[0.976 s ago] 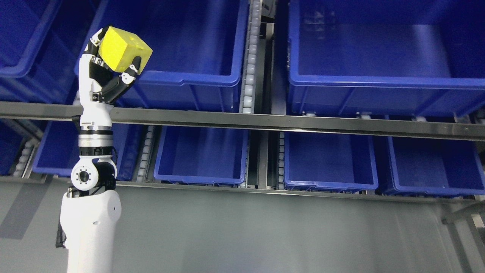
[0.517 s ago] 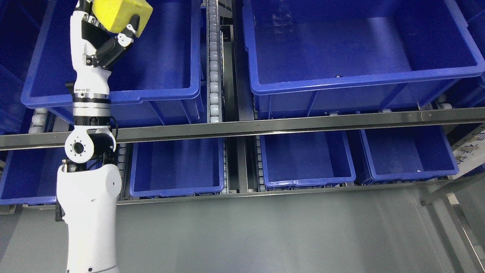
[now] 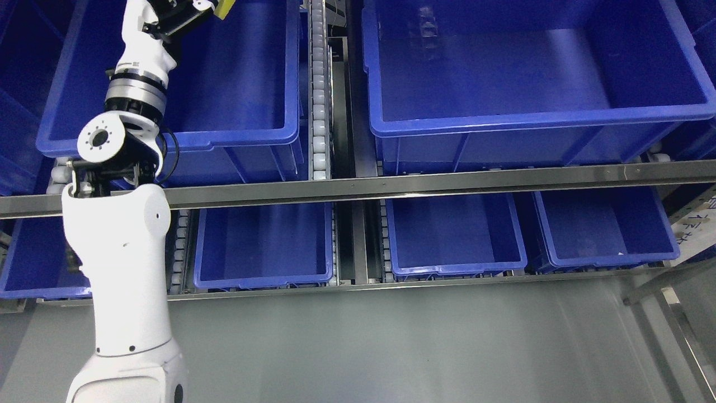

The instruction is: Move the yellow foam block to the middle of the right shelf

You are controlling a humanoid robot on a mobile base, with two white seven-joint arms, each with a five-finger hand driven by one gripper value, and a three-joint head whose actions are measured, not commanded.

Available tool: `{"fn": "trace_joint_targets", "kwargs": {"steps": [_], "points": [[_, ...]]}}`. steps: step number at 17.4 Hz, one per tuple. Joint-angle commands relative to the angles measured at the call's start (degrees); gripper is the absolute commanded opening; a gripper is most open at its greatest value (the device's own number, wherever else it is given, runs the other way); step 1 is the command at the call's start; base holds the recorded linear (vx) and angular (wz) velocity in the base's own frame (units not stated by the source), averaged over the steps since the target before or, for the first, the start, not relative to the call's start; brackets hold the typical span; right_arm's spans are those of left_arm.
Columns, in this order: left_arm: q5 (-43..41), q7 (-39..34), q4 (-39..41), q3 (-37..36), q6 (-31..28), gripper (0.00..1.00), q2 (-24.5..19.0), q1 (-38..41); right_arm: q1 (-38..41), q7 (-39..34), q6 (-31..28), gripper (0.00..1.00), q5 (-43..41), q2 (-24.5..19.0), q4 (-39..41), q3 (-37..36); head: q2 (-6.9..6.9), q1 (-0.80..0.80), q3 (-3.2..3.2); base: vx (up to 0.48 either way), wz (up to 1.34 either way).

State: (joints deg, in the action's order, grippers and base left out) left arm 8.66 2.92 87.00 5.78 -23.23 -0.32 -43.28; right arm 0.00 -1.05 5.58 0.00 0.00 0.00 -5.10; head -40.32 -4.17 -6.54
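Note:
My left arm [image 3: 120, 235] comes in from the lower left and reaches up over the large blue bin [image 3: 168, 140] on the upper left shelf. My left hand [image 3: 184, 12] is at the top edge of the picture, mostly cut off. Its fingers are curled on the yellow foam block [image 3: 225, 6], of which only a small yellow corner shows. The block is held above the inside of that left bin. The large blue bin [image 3: 537, 120] on the upper right shelf stands open to the right, beyond the roller track [image 3: 319, 112].
A steel rail [image 3: 447, 182] runs across the picture in front of the upper shelf. Below it stand smaller blue bins [image 3: 263, 280], [image 3: 456, 268], [image 3: 609, 260]. A grey floor [image 3: 391, 347] fills the bottom. A metal frame [image 3: 671, 302] shows at the lower right.
The camera view shifted after the first frame. Since then my left arm has risen and tilted right, carrying the yellow block up until it is almost out of the top edge.

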Motion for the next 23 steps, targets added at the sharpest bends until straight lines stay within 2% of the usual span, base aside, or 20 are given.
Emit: {"fn": "trace_joint_targets", "kwargs": {"steps": [1,2,4,6,7,11,13,16,18,20,23], "points": [[-4.00,-6.68,-6.19,-0.25,-7.95,0.55,-0.68,-8.12,-0.18,0.00,-0.04,1.00,0.00,1.00,1.00,0.00,0.00,0.00,0.00,0.000,0.00],[-4.09,-7.14,-7.44,-0.33,-9.19,0.63,-0.68,-8.66,-0.18,0.00,-0.04,1.00,0.00,1.00,1.00,0.00,0.00,0.00,0.00,0.000,0.00],[-4.79,-7.14,-9.46,-0.60,-12.87,0.85,-0.68,-9.19,-0.18,0.00,-0.04,1.00,0.00,1.00,1.00,0.00,0.00,0.00,0.00,0.000,0.00],[-4.88,-7.14,-10.00,-0.69,-14.65,0.97,-0.68,-9.19,-0.18,0.00,-0.04,1.00,-0.09,1.00,1.00,0.00,0.00,0.00,0.00,0.000,0.00],[-4.80,-7.14,-10.00,-0.69,-14.74,0.99,-0.68,-9.10,-0.18,0.00,-0.04,1.00,0.00,1.00,1.00,0.00,0.00,0.00,0.00,0.000,0.00],[-4.54,-6.71,-8.95,-0.51,-14.48,1.00,-0.68,-9.71,-0.18,0.00,-0.04,1.00,0.00,1.00,1.00,0.00,0.00,0.00,0.00,0.000,0.00],[-4.45,-4.96,-5.54,-0.51,-14.21,1.00,-0.68,-10.86,-0.18,0.00,-0.04,1.00,0.00,1.00,1.00,0.00,0.00,0.00,0.00,0.000,0.00],[-4.36,5.48,4.55,2.20,-12.90,1.00,-0.68,-6.48,-0.18,0.00,-0.04,1.00,0.00,1.00,1.00,0.00,0.00,0.00,0.00,0.000,0.00],[-4.27,10.07,7.04,3.18,-4.68,1.00,-0.68,-2.80,-0.09,0.00,-0.04,1.00,-0.09,1.00,1.00,0.00,0.00,0.00,0.00,0.000,0.00],[-4.27,10.26,7.13,2.57,10.23,1.00,-0.68,3.61,-0.18,0.00,-0.04,1.00,0.00,1.00,1.00,0.00,0.00,0.00,0.00,0.000,0.00],[-4.27,10.35,11.52,2.57,12.33,1.00,-0.68,9.95,-0.18,0.00,-0.04,1.00,0.00,1.00,1.00,0.00,0.00,0.00,0.00,0.000,0.00]]}}
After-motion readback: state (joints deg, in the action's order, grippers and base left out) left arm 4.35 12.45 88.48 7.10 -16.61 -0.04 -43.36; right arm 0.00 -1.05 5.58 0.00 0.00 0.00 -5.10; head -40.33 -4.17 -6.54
